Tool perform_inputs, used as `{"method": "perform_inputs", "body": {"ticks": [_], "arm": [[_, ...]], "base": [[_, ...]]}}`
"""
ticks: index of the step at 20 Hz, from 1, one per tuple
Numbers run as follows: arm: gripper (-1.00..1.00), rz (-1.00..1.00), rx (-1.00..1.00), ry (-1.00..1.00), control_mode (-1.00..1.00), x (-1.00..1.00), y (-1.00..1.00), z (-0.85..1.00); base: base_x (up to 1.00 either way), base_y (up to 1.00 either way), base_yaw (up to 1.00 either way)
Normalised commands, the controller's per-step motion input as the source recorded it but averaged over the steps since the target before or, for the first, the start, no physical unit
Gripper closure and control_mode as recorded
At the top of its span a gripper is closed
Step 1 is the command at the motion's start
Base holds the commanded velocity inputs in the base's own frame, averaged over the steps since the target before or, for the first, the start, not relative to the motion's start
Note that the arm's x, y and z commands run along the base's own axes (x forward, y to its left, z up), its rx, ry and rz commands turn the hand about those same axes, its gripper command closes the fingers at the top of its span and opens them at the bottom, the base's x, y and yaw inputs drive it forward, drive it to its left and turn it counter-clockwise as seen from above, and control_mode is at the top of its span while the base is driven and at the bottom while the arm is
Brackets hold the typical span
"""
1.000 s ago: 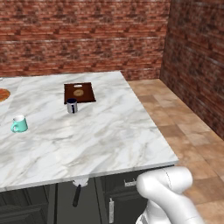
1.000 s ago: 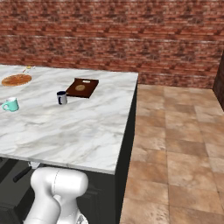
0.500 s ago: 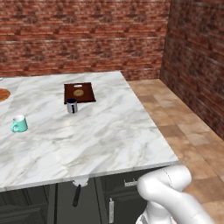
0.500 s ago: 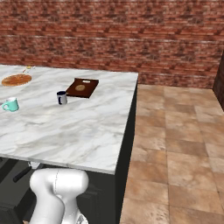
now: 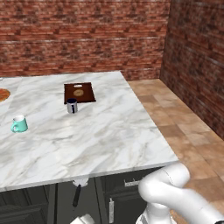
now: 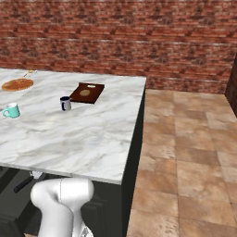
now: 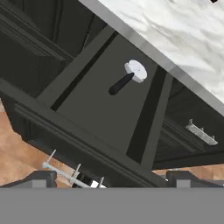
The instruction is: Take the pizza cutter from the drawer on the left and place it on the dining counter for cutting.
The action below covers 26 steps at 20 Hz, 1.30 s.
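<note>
The drawer (image 7: pixel 103 109) stands pulled open under the dining counter (image 7: pixel 175 35), its silver bar handle (image 7: pixel 72 173) nearest the hand. Inside, at the back, lies the pizza cutter (image 7: pixel 129 76), pale round wheel toward the counter edge and dark handle pointing down-left. From the base it shows just below the marble edge, pizza cutter (image 5: pixel 78 189) and pizza cutter (image 6: pixel 28 180). My gripper (image 7: pixel 113 180) hangs open above the drawer front, fingertips (image 7: pixel 39 179) wide apart, nothing between them, well short of the cutter.
On the dining counter (image 5: pixel 96 135) stand a teal mug (image 5: pixel 19 124), a dark blue cup (image 5: pixel 72 105) and a brown wooden board (image 5: pixel 79 92); a pizza (image 6: pixel 17 84) lies far left. A shut neighbouring drawer's handle (image 7: pixel 201 133) sits right. Tiled floor (image 6: pixel 185 152) lies right of the counter.
</note>
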Motion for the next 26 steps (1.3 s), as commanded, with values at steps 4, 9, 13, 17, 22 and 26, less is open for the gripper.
{"method": "perform_inputs", "body": {"ticks": [4, 9, 13, 17, 22, 26], "arm": [[-1.00, -0.07, 0.12, 0.23, -1.00, 0.26, -0.26, 0.30], [-1.00, -0.12, 0.16, 0.28, -1.00, 0.42, -0.18, 0.02], [-1.00, -0.09, 0.15, 0.10, -1.00, 0.31, -0.21, 0.00], [-1.00, -0.04, 0.09, 0.04, -1.00, 0.16, -0.15, -0.07], [-1.00, -0.06, 0.09, 0.07, -1.00, 0.14, -0.02, -0.13], [-1.00, -0.06, 0.12, 0.16, -1.00, 0.19, -0.09, -0.10]], "base": [[0.00, 0.00, 0.00], [0.00, 0.00, 0.00], [0.00, 0.00, 0.00], [0.00, 0.00, 0.00], [0.00, 0.00, 0.00], [0.00, 0.00, 0.00]]}}
